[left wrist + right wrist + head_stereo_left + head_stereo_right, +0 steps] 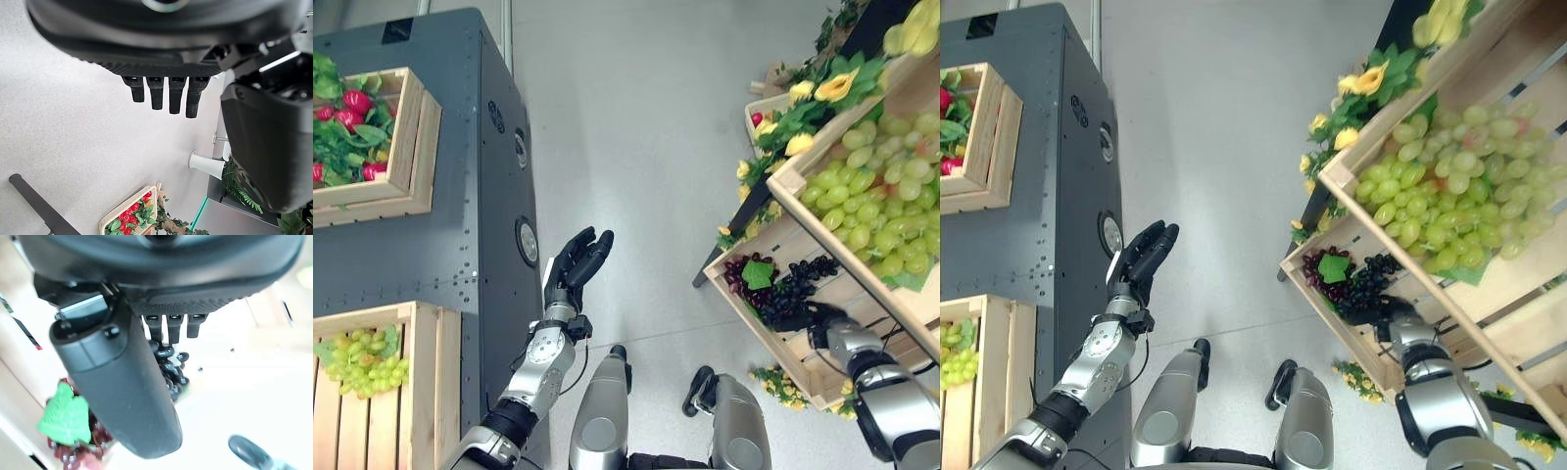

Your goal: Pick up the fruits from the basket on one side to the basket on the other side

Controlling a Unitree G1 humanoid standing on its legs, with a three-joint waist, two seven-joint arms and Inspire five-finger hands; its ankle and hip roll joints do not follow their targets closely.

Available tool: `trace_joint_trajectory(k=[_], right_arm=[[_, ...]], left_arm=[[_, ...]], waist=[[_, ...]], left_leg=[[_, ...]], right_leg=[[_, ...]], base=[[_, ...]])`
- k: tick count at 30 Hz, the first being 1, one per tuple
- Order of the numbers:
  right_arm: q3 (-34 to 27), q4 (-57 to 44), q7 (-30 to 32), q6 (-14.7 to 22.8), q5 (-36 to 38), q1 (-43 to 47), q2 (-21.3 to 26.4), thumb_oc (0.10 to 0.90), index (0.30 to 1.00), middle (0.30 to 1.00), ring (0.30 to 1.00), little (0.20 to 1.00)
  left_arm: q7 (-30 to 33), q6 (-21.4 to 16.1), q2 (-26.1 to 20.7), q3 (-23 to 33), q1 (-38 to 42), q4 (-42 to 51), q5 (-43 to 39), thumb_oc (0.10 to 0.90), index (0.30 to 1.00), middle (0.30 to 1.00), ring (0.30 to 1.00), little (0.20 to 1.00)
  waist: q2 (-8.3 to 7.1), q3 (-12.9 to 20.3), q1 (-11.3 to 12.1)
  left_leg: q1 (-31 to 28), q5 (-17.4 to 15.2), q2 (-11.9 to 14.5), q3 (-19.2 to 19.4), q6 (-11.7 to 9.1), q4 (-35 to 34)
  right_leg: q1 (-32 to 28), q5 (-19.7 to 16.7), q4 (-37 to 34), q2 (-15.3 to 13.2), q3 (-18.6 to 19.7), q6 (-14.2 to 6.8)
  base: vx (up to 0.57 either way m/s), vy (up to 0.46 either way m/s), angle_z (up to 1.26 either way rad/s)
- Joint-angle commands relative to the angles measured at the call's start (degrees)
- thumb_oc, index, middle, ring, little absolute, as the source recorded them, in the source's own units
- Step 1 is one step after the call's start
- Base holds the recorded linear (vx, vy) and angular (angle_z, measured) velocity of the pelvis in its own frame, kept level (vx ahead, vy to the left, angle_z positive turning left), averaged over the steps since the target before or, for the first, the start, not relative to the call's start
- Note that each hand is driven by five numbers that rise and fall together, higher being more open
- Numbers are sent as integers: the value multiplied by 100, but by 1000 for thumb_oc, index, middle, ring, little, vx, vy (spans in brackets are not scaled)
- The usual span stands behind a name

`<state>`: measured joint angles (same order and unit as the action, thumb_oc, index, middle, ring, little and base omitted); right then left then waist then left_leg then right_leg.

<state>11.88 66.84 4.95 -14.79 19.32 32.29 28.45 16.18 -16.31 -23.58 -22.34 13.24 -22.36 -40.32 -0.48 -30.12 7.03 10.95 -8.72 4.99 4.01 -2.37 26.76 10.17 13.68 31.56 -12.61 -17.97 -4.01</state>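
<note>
Dark grapes (pixel 781 286): lower right of the frame, in the lower wooden crate (pixel 822 377). My right hand (pixel 808 315) reaches among them; it is not closed on them. My left hand (pixel 576 262): centre frame, fingers straight, empty, above the floor.

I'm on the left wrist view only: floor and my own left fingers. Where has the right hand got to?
Observer: The right hand is down in the lower crate on the robot's right, at the dark grapes.
Operator: Is it closed on them?
Observer: No. In its wrist view the fingers are straight, with their tips at the bunch. I cannot tell if they touch it.
Operator: Where would the fruit go?
Observer: Likely the left crate on the dark cabinet, which holds a small green bunch.
</note>
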Motion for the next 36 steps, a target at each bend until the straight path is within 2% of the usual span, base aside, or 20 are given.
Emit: trace_joint_trajectory(k=[1, 5, 7, 12, 17, 24, 30, 36], right_arm=[[84, -144, 278, 561, 493, 14, 89, 800, 900, 900, 900, 900], [93, -462, 173, 858, 965, -379, -279, 800, 900, 900, 900, 900], [85, -983, 44, 1078, 1217, -822, -479, 800, 900, 900, 900, 900], [190, -2210, -363, 1728, 1355, -1741, -784, 800, 900, 900, 900, 900], [338, -3545, -731, 1969, 1354, -2626, -1176, 800, 900, 900, 900, 900], [583, -4221, -1137, 1804, 1207, -3136, -1415, 800, 900, 900, 900, 900], [1002, -4403, -1121, 1462, 1214, -3106, -1444, 800, 900, 900, 900, 900], [1404, -4489, -1255, 1295, 1191, -3015, -1438, 800, 900, 900, 900, 900]], left_arm=[[-76, -338, 145, 172, 14, 412, 152, 800, 900, 900, 900, 900], [-97, -307, 230, 253, -117, 215, 249, 800, 900, 900, 900, 900], [-92, -234, 297, 361, -325, 157, 323, 800, 900, 900, 900, 900], [-52, -128, 393, 591, -777, 84, 487, 800, 900, 900, 900, 900], [-60, -47, 507, 960, -1300, -167, 632, 800, 900, 900, 900, 900], [-83, -64, 643, 1324, -1758, -441, 663, 800, 900, 900, 900, 900], [-82, -85, 655, 1276, -1763, -511, 692, 800, 900, 900, 900, 900], [67, -79, 640, 1228, -1749, -430, 778, 800, 900, 900, 900, 900]], waist=[[-29, 698, -70], [-44, 1012, -126], [-31, 1239, -161], [8, 1558, -239], [24, 1784, -311], [9, 1992, -255], [-2, 2081, -107], [1, 2088, 101]], left_leg=[[-402, -184, -107, 415, 338, -455], [-746, 128, -184, 410, 322, -1189], [-974, 300, -240, 373, 295, -1661], [-1261, 483, -273, 338, 268, -2209], [-1497, 642, -305, 249, 249, -2747], [-1675, 786, -322, 178, 211, -3176], [-1635, 806, -349, 5, 191, -3176], [-1717, 768, -389, -80, 188, -3176]], right_leg=[[-539, -301, -762, 191, 116, 268], [-865, -534, -1454, 302, 120, 228], [-1092, -665, -1900, 363, 118, 192], [-1353, -853, -2403, 413, 94, 139], [-1556, -1027, -2858, 438, 65, 73], [-1803, -1207, -3320, 428, -166, 7], [-1937, -1235, -3434, 395, -403, -26], [-2090, -1165, -3443, 358, -485, -68]], base=[[39, -13, -9], [88, -7, -6], [145, 3, 9], [84, -1, 6], [26, -2, 3], [31, -6, 18], [42, -6, 15], [81, 28, 11]])
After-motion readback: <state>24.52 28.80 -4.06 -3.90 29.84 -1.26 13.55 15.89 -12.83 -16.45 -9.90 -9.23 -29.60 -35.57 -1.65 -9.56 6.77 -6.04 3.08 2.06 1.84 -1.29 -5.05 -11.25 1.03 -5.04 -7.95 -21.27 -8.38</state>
